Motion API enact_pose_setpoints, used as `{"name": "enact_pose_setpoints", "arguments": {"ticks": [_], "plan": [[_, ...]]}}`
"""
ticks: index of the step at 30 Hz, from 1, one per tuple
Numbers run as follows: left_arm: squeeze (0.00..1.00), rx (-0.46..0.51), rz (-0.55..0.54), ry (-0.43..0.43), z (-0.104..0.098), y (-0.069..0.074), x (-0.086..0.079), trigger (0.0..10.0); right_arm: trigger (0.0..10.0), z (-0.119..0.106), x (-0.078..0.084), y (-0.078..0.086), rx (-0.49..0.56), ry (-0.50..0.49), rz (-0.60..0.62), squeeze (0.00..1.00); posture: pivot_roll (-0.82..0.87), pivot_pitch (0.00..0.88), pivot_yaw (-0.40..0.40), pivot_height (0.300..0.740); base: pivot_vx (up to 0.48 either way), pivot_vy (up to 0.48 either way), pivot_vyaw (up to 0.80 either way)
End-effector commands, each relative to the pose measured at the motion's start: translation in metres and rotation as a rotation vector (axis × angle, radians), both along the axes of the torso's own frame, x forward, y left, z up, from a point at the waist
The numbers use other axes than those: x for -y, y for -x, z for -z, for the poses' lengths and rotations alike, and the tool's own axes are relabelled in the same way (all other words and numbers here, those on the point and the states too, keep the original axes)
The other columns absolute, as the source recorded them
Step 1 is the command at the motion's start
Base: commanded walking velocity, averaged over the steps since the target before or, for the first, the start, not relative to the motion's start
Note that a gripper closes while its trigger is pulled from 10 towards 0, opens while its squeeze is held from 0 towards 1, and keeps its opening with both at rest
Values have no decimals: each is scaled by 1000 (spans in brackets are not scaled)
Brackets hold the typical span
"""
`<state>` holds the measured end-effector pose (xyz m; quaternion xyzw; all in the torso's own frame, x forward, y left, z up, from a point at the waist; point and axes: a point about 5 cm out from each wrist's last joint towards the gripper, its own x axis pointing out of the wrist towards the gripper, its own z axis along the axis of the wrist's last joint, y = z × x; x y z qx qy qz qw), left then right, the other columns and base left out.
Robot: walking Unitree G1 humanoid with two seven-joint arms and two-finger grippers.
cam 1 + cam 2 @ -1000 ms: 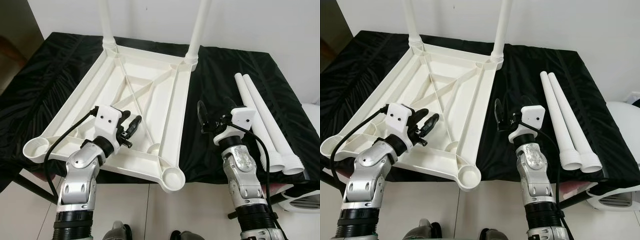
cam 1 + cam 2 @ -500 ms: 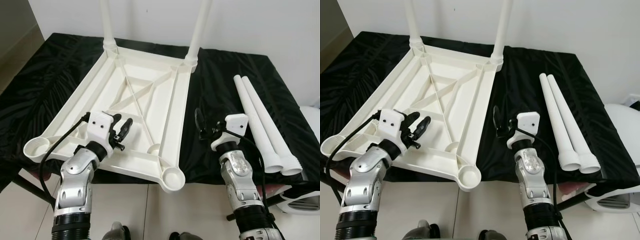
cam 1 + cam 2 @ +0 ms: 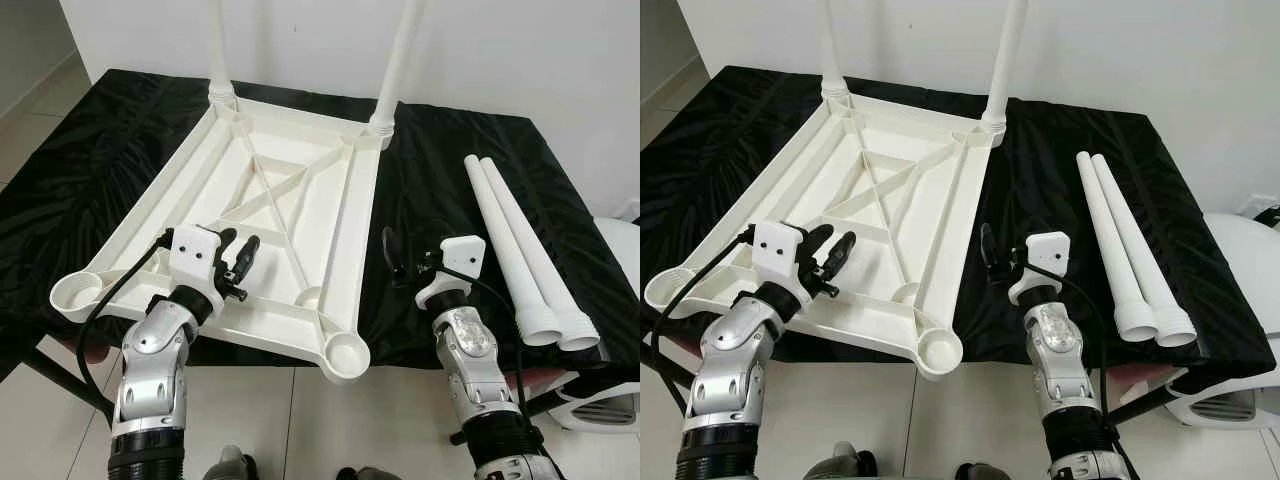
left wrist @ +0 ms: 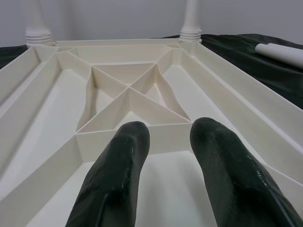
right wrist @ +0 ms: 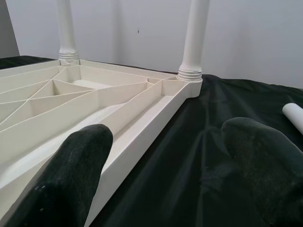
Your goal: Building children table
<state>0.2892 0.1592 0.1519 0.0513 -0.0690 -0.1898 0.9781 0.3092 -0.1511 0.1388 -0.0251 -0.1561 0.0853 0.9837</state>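
A white plastic tabletop (image 3: pixel 330 215) lies upside down on the black cloth. Two white legs (image 3: pixel 400 60) stand screwed into its far corners. Both near corner sockets (image 3: pixel 345 355) hold nothing. Two loose white legs (image 3: pixel 510 245) lie side by side on the cloth to the right. My left gripper (image 3: pixel 242 242) hovers over the tabletop's near ribs, open with nothing between its fingers (image 4: pixel 118 161). My right gripper (image 3: pixel 408 248) hangs over the cloth between the tabletop's right rim and the loose legs, wide open and holding nothing (image 5: pixel 170 137).
The black-draped table (image 3: pixel 90 190) ends just in front of my arms, and the tabletop's near corner overhangs its edge. A white appliance (image 3: pixel 600 400) stands on the tiled floor at the lower right. A white wall runs close behind the table.
Both arms have drawn back toward me and dropped a little. The left gripper has slid left over the ribs, and the right gripper has moved left toward the tabletop's rim. Both have stayed open.
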Motion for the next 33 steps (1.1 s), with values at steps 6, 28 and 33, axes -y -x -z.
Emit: {"name": "enact_pose_setpoints", "arguments": {"ticks": [6,28,33], "plan": [[0,12,-291,30,3,0,-15,10000,10000,4,-1,1,-1,10,-6,0,33,60,-47,740,0,0,0],[0,5,-336,-9,10,4,-20,10000,10000,5,3,2,2,34,18,0,27,55,-51,740,0,0,0],[0,7,-336,-15,11,5,-21,10000,10000,4,5,1,2,39,31,0,27,55,-50,740,0,0,0]]}}
